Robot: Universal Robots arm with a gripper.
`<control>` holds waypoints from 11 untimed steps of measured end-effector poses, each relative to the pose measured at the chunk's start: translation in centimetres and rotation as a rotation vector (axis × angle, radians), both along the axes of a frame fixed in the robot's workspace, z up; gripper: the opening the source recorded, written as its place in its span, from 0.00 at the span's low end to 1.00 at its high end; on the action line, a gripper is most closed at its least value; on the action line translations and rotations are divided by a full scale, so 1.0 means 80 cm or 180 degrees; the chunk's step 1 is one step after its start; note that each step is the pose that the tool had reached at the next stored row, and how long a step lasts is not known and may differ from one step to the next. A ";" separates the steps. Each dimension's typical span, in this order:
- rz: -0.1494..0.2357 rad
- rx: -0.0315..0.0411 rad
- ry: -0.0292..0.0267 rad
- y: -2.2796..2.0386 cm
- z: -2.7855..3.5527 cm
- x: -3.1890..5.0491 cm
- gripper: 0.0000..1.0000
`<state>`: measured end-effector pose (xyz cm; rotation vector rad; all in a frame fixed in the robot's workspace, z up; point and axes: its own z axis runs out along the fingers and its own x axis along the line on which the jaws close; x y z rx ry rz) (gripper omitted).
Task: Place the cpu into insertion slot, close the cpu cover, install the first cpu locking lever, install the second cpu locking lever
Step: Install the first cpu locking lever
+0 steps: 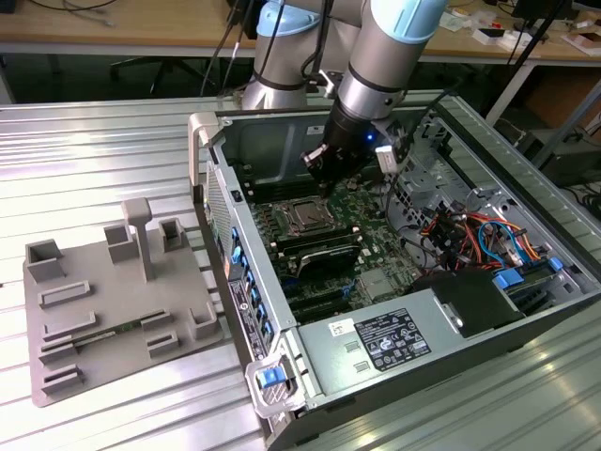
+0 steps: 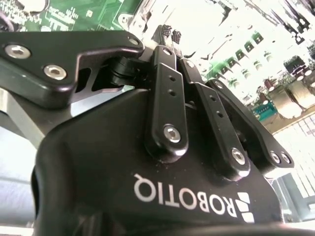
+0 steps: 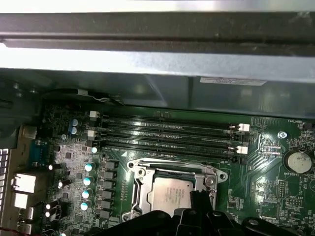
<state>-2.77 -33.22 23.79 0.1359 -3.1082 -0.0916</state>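
Note:
The cpu (image 3: 167, 196) shows its silver-grey top in the insertion slot (image 1: 287, 225) on the green motherboard. The cpu cover (image 3: 142, 189), a thin silver frame, lies flat around the chip. In the exterior view my gripper (image 1: 322, 186) hangs inside the open computer case, just above the socket's far edge. In the first wrist view the gripper (image 3: 202, 199) overlaps the chip's corner, and whether it touches the chip cannot be told. The second wrist view shows the gripper (image 2: 171, 33) shut, with its pads together and nothing between them. I cannot tell how the locking levers stand.
Long black RAM slots (image 3: 167, 132) run beside the socket toward the case wall (image 3: 157, 64). A coin battery (image 3: 297, 161) sits nearby. A power supply (image 1: 394, 343) and coloured cables (image 1: 479, 235) crowd the exterior view's right. A grey fixture tray (image 1: 103, 301) lies outside the case.

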 end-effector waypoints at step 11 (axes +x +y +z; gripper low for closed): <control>0.0000 0.0043 0.0000 -0.0001 0.0062 0.000 0.11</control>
